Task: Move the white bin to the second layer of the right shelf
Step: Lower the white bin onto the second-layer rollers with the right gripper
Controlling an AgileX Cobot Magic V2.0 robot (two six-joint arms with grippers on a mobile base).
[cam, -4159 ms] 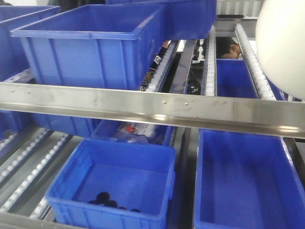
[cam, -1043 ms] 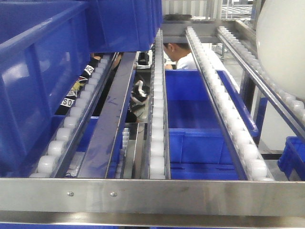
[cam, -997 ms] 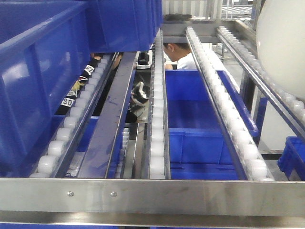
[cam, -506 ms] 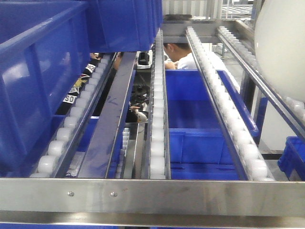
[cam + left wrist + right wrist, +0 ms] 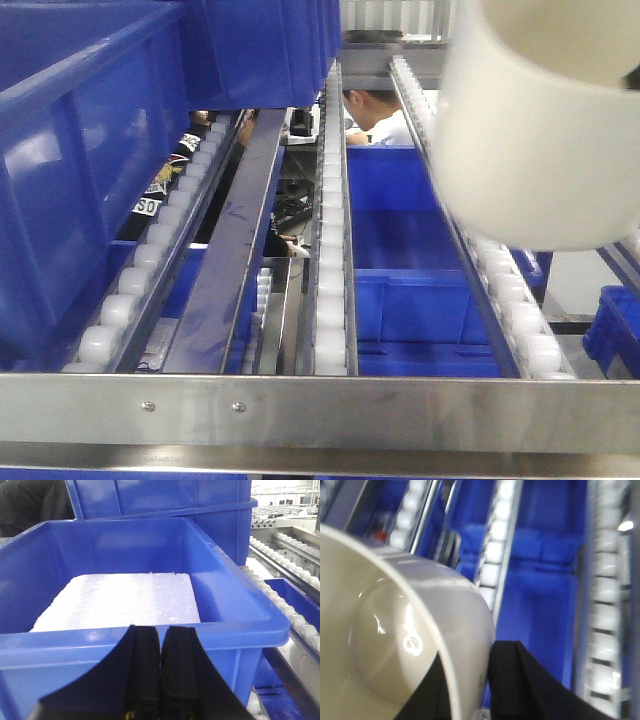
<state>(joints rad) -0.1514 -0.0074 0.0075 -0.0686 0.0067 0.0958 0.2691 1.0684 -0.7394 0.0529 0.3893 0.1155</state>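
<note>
Since half a second ago the white bin (image 5: 540,130) has swung in from the right edge of the front view and now hangs, tilted, above the right-hand roller tracks of the right shelf second layer (image 5: 330,250); the camera's own position relative to the shelf is unchanged.

Taking the riveted front bar (image 5: 320,412) as landmark and reading left to right: to its far left, behind it, a blue crate (image 5: 90,170) sits on the rollers; the left wrist view shows it holds a white foam slab (image 5: 120,602). The left gripper (image 5: 160,675) hovers just in front of that crate with its black pads pressed together on nothing. Behind the middle of the bar run bare roller tracks, with another blue crate (image 5: 420,260) on the level below. Behind the bar's right end the bin is in the air, its base not touching the rollers. The right gripper (image 5: 470,680) pinches the bin's rim, one black finger inside the wall and one outside.

By these pictures the carry is nearly finished: the bin is over the target level but not yet set down. Lowering it onto the tracks and letting go remain.
</note>
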